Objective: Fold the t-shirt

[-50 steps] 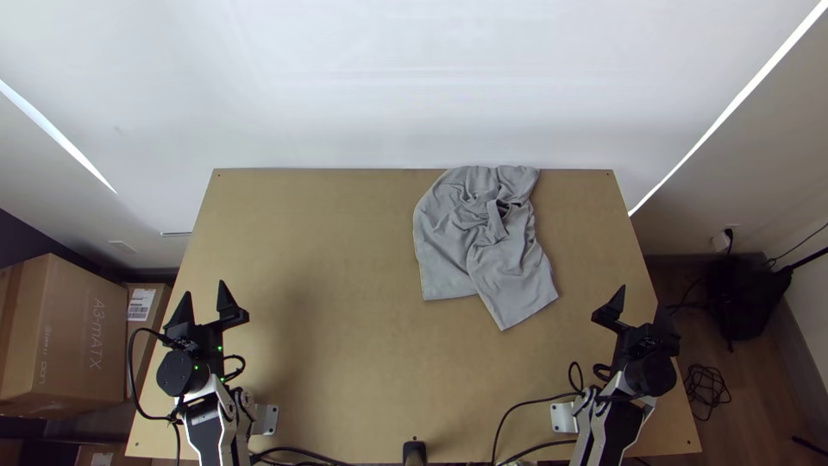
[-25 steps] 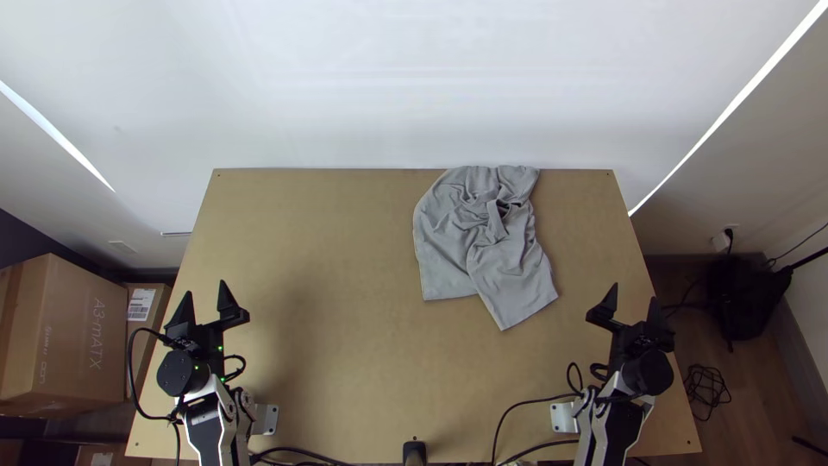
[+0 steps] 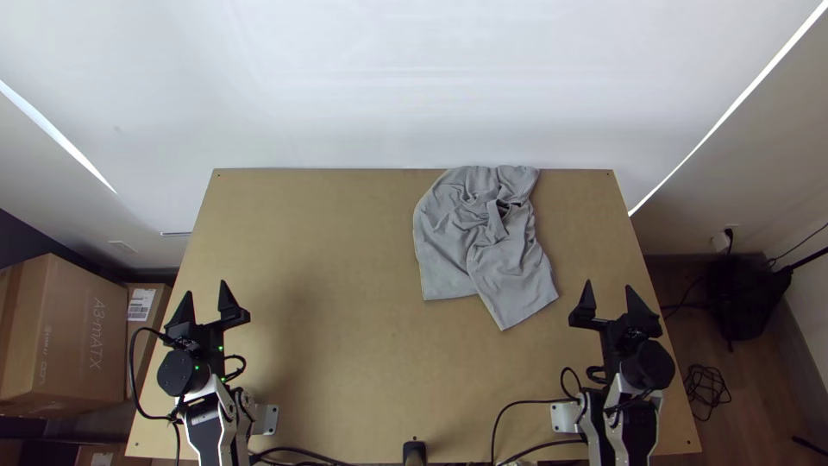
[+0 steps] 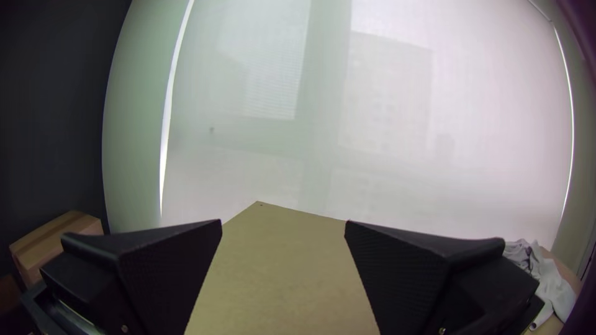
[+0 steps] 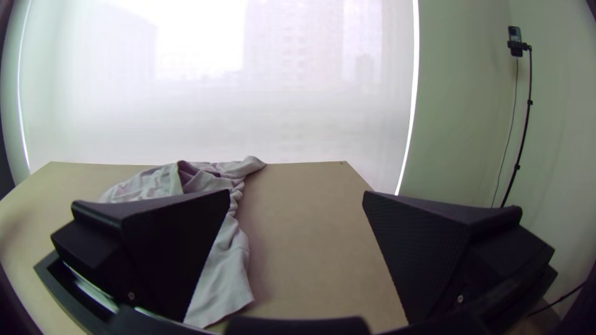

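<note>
The t-shirt (image 3: pixel 517 267) is plain grey, the desk (image 3: pixel 345 345) an unpatterned tan, the jaws black, the large box (image 3: pixel 73 336) brown.

We see the t-shirt (image 3: pixel 517 280) on the surface (image 3: pixel 345 259), right of its middle, at the far edge. Behind that edge we have a blind (image 3: pixel 414 86). The left pincer (image 3: pixel 205 288) is over the near left part of the surface, well apart from the t-shirt; the right pincer (image 3: pixel 609 286) is in front of the t-shirt and to its right. Left of the surface we find boxes (image 3: pixel 82 336), and on the floor to its right, a coiled cable (image 3: pixel 709 386)
</note>
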